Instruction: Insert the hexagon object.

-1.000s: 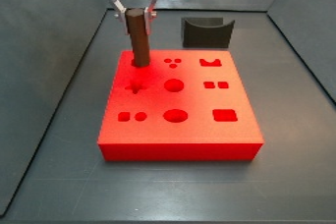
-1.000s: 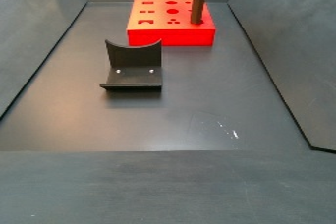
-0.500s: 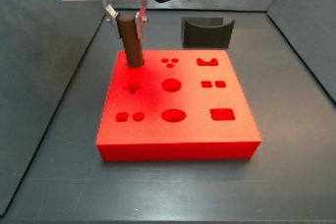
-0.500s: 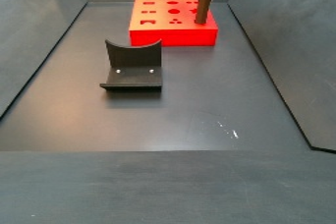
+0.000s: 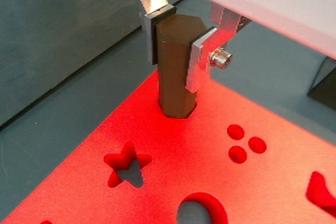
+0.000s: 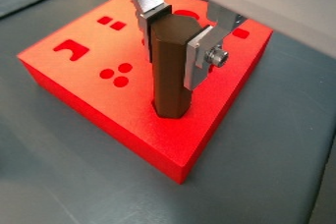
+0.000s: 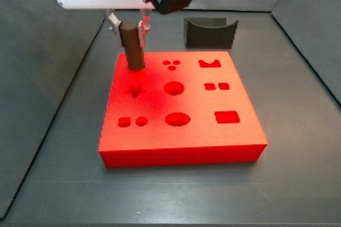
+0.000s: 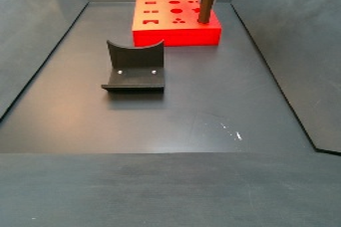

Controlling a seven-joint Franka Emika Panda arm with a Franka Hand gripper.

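The hexagon object (image 5: 178, 71) is a dark brown six-sided peg. It stands upright with its lower end in a hole at a corner of the red block (image 5: 79, 159). My gripper (image 5: 178, 51) is shut on its upper part, one silver finger on each side. Both also show in a wrist view, the peg (image 6: 171, 81) and gripper (image 6: 174, 56) over the block (image 6: 79, 71). In a side view the gripper (image 7: 131, 22) holds the peg (image 7: 131, 50) at the block's (image 7: 186, 136) far left corner. In a side view the peg (image 8: 204, 10) stands at the block's (image 8: 167, 34) right end.
The red block has other cut-outs: a star (image 5: 125, 165), round holes, squares and a notched shape. The dark grey curved fixture (image 7: 209, 32) stands on the floor behind the block, and it is nearer the camera in a side view (image 8: 134, 67). Sloping dark walls ring the floor.
The gripper and peg have shifted a little toward the block's far left corner, and less of the peg shows above the block than one second ago.
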